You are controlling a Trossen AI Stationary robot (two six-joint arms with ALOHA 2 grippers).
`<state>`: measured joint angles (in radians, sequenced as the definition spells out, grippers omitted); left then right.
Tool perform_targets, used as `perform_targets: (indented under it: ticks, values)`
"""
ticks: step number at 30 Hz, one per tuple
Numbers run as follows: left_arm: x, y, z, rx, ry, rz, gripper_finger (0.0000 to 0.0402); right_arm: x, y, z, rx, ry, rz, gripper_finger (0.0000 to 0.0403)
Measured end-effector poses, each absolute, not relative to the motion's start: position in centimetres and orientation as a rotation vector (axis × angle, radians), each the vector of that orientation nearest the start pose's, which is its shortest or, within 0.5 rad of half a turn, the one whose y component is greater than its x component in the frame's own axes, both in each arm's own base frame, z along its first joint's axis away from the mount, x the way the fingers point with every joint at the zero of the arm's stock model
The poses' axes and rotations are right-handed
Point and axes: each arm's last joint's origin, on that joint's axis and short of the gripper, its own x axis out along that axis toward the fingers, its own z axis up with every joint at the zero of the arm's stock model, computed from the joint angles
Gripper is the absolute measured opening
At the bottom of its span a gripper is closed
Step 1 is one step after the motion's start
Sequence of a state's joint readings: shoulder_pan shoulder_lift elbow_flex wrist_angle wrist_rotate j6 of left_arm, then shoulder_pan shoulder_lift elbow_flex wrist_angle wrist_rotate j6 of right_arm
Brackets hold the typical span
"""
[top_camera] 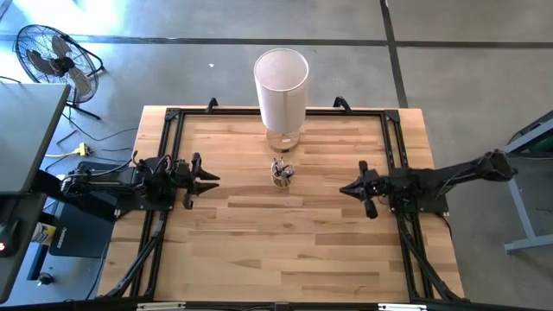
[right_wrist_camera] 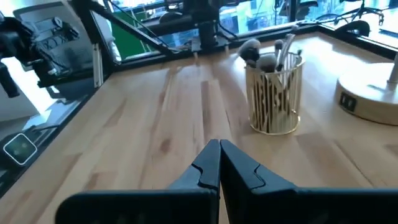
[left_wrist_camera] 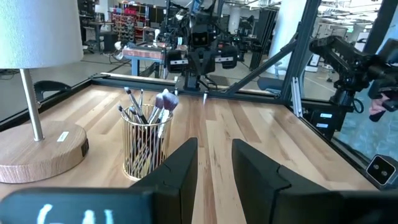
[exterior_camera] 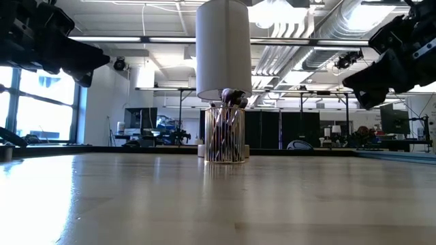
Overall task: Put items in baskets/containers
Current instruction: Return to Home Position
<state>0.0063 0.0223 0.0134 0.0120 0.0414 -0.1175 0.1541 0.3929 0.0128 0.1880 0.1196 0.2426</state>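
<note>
A small gold wire cup (top_camera: 282,175) stands upright at the table's middle, seen also in the low view (exterior_camera: 225,143) and both wrist views (left_wrist_camera: 146,151) (right_wrist_camera: 274,99). Several makeup brushes (left_wrist_camera: 149,109) stand in it, bristle tips up (right_wrist_camera: 267,53). My left gripper (top_camera: 210,179) hovers left of the cup, above the table, fingers open (left_wrist_camera: 214,163). My right gripper (top_camera: 344,189) hovers right of the cup, fingers shut (right_wrist_camera: 219,162). Neither holds anything.
A lamp with a tall white cylinder shade (top_camera: 281,86) on a round wooden base (left_wrist_camera: 37,149) stands just beyond the cup, toward the far edge. A black frame (top_camera: 173,117) edges the table. Bare wood lies toward the near edge (top_camera: 276,259).
</note>
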Motion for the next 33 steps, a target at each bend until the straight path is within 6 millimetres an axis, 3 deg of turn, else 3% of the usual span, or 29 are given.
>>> perform_targets:
  ticks: [7,19,28,33]
  values:
    - [9.8,-0.1,16.8,-0.117,-0.001,-0.035,0.0097,11.2,0.8,14.6,0.241,0.25,0.043,0.0]
    - [9.8,-0.1,16.7,-0.117,-0.001,-0.035,0.0097,10.8,0.4,15.4,0.279,0.183,0.041,0.0]
    - [9.8,-0.1,16.7,-0.117,-0.001,-0.035,0.0097,10.0,0.4,17.1,0.214,0.302,0.02,0.0]
    - [9.8,-0.1,16.7,-0.117,-0.001,-0.035,0.0097,9.4,0.3,17.0,0.205,0.229,0.013,0.0]
